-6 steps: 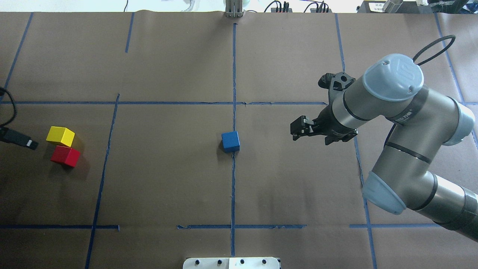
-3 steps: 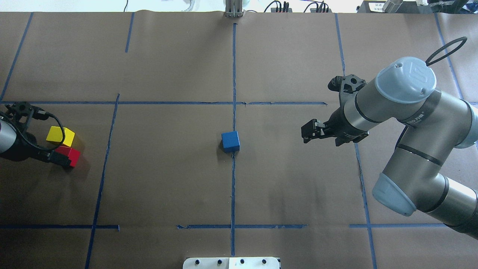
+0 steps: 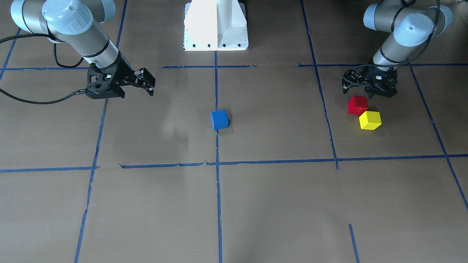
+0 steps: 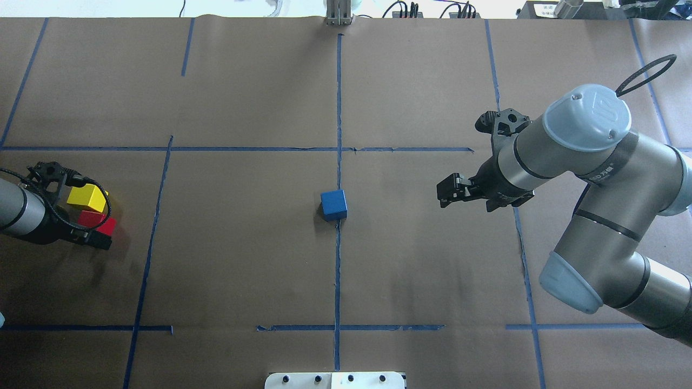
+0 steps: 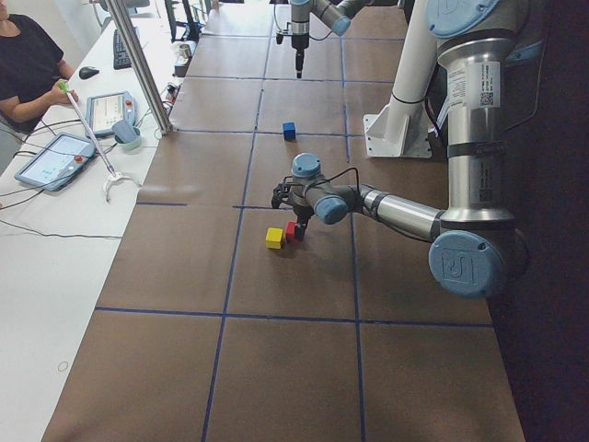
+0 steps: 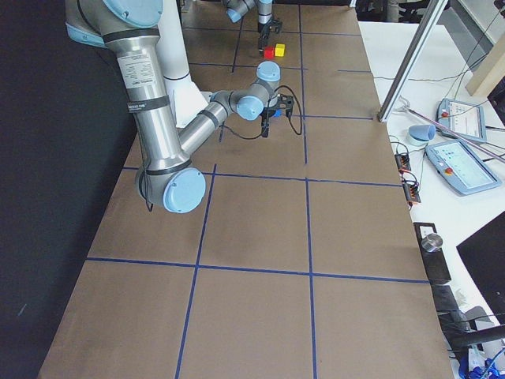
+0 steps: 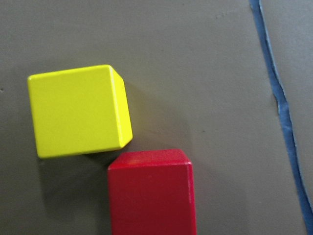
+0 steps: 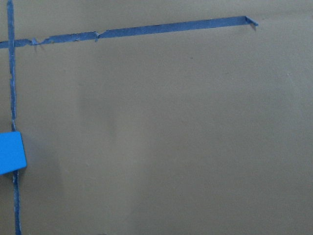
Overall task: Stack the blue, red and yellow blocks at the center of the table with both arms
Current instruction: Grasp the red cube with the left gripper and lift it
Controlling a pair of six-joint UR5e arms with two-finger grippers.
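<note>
The blue block (image 4: 333, 205) sits alone on the centre tape line of the table (image 4: 243, 243), also visible in the front view (image 3: 219, 119). Far out on my left side, the red block (image 3: 357, 105) and the yellow block (image 3: 370, 120) rest corner to corner. My left gripper (image 3: 367, 93) hangs open just above the red block (image 4: 106, 223), partly covering it from overhead. The left wrist view looks straight down on the yellow block (image 7: 78, 111) and the red block (image 7: 151, 193). My right gripper (image 4: 443, 194) is open and empty, well to the right of the blue block.
The white pedestal base (image 3: 215, 25) stands at the near middle edge. A bench beyond the table's far edge holds tablets (image 5: 55, 158), with a metal post (image 5: 138, 64) and a seated person (image 5: 28, 64). The same bench carries a pendant (image 6: 465, 170).
My left arm has come in from the table's left edge and now hovers over the red block. My right gripper shifted slightly farther to the right of the blue block, then held still.
</note>
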